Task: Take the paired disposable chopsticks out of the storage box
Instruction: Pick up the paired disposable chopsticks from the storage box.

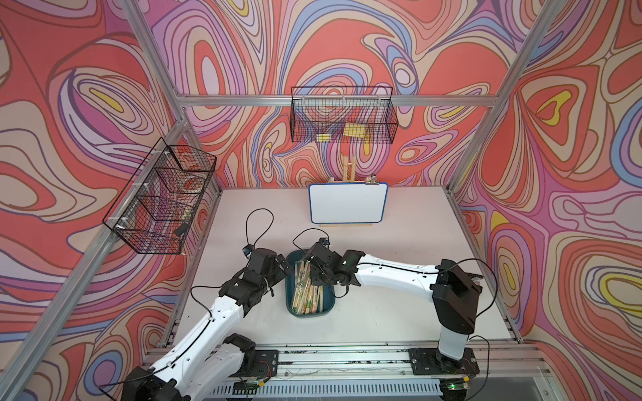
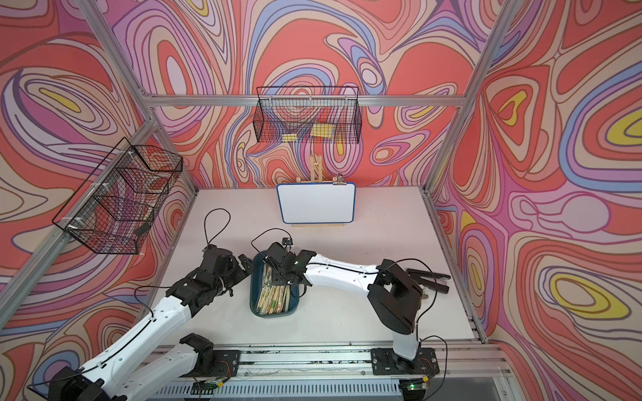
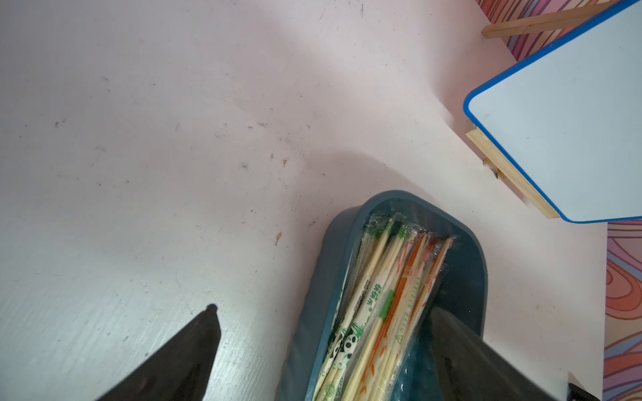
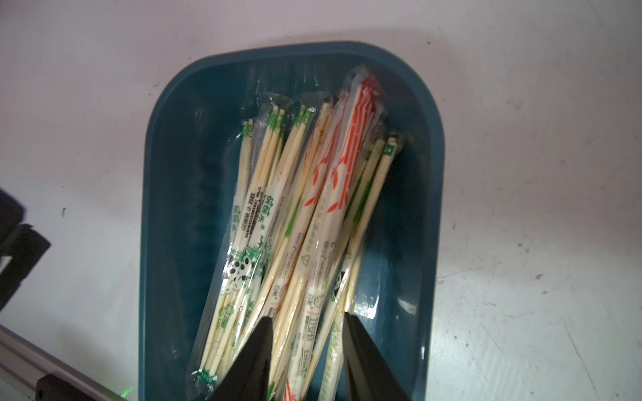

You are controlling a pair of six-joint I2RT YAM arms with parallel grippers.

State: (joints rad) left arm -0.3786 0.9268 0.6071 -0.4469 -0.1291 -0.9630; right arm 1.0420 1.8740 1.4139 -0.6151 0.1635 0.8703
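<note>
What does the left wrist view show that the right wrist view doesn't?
Left wrist only: the whiteboard on its wooden easel, and both fingers of the left gripper, open wide, with one finger outside the storage box wall and the other apparently inside.
Right wrist only: the right gripper straddling a few sleeves near one end of the box. Whether it grips them is unclear.
Both: the storage box, the paired disposable chopsticks lying in it, and the table.
</note>
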